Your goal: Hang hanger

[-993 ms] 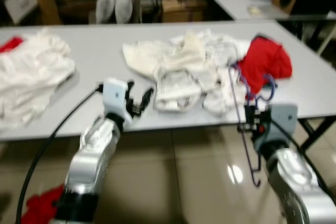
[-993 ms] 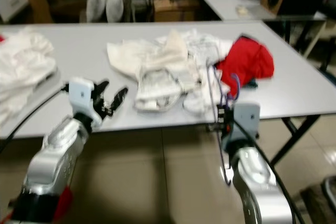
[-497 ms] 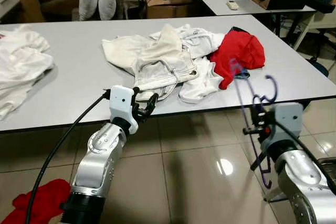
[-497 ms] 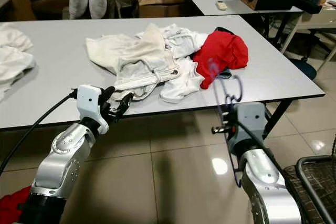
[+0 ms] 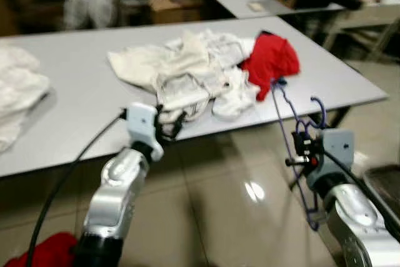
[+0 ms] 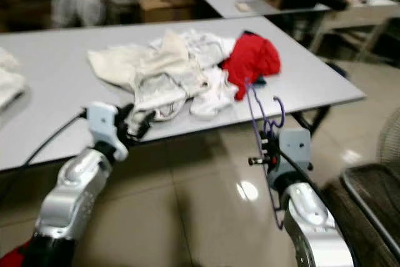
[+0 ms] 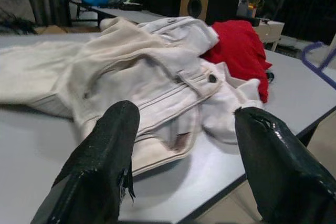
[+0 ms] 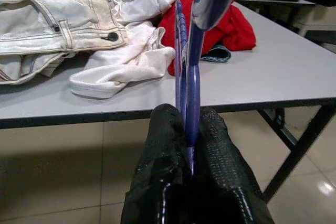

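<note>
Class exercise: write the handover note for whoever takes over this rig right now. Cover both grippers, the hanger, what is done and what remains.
Right gripper: fingers shut on the purple hanger, held upright beside the table's edge.
Left gripper: fingers open, empty, at the table edge facing the white clothes.
Done: hanger is in hand.
Left: hang it; no rail in sight yet, so find one first.

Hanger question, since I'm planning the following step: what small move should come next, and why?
Probably keep the right claw shut on the purple hanger and carry it on away from the table: it hangs clear of the clothes pile, and no rail appears here.
</note>
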Available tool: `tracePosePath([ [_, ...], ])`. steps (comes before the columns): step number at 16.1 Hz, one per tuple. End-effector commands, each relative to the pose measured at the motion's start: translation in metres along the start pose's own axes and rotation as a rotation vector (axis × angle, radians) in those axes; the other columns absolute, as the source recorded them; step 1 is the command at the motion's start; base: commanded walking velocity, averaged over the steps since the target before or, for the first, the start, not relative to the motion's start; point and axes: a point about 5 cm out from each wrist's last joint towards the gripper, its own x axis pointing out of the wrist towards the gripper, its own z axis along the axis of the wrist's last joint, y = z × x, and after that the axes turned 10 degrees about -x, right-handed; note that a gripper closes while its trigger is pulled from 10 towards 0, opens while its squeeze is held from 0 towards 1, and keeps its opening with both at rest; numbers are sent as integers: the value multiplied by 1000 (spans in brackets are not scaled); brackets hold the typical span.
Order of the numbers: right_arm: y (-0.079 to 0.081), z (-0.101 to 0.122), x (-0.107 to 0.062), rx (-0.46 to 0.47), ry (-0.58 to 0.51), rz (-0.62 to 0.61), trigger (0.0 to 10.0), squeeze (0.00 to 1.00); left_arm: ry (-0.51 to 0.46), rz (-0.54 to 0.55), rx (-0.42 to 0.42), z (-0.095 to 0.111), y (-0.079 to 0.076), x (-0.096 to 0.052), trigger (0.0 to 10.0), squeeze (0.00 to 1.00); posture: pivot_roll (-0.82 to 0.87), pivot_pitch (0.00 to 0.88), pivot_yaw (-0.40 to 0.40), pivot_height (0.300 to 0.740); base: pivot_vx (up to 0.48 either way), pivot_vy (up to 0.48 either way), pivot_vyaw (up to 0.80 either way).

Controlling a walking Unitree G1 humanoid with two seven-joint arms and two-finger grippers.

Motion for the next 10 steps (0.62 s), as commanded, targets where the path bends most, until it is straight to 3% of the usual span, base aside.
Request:
tracePosePath([
  [1, -7, 3, -1, 12, -21, -41, 10000, 0, 9, -5, 7, 0, -1, 0, 10000, 0, -185, 0, 5, 740, 0, 0, 0],
  [4, -6, 2, -2, 19, -20, -40, 10000, 0, -9, -67, 60, 0, -6, 0, 10000, 0, -191, 0, 12, 740, 87, 0, 0],
  [5, -6, 2, -3, 21, -22, -41, 10000, 0, -10, -72, 52, 0, -8, 1, 10000, 0, -192, 0, 14, 740, 345, 0, 0],
  [7, -7, 1, -2, 13, -26, -47, 10000, 0, -9, -78, 57, -1, -11, 2, 10000, 0, -198, 0, 16, 740, 396, 0, -800],
  [10, -14, 3, -4, -4, -34, -65, 10000, 0, -6, -79, 58, -4, -11, 3, 10000, 0, -221, 0, 19, 740, 399, 0, 0],
])
